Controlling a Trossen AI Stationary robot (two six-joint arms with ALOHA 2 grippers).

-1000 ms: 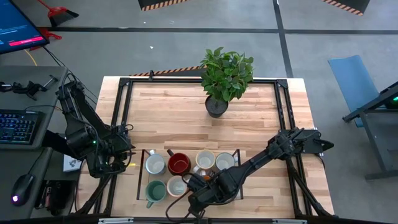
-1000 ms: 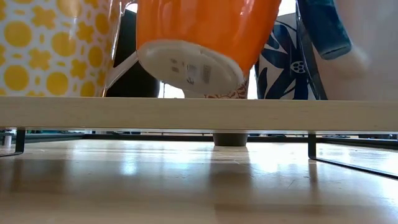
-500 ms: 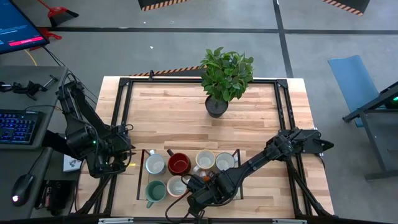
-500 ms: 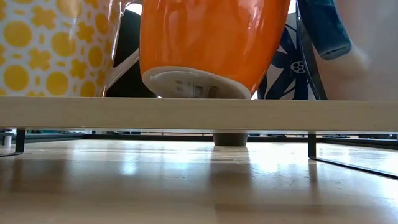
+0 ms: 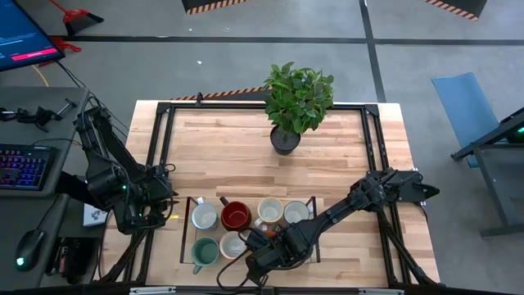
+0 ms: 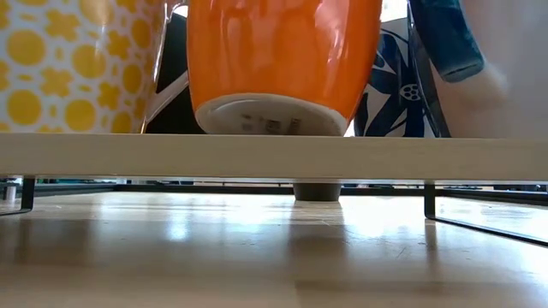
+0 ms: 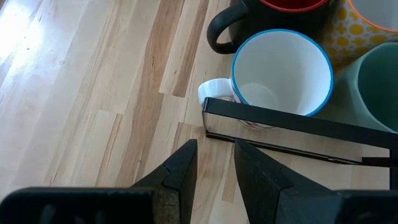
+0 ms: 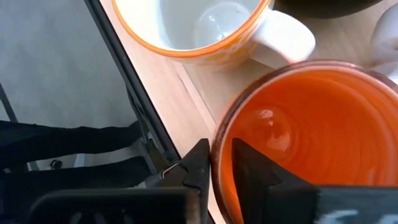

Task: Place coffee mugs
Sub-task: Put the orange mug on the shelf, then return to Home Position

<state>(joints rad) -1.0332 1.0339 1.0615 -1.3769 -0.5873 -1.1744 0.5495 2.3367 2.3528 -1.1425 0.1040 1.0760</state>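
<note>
Overhead, orange mug hidden, low view shows base tilted, right gripper astride rim

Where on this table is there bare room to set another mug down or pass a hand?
Free: the wide wood between the potted plant and the mug tray, and the strip left of the plant. Crowded: the tray itself, packed with mugs, where the right end effector is at the orange mug.

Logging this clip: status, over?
Right gripper straddles orange mug rim, mug tilted on tray. Left gripper open, idle beside tray. Neighbouring mugs close.
</note>
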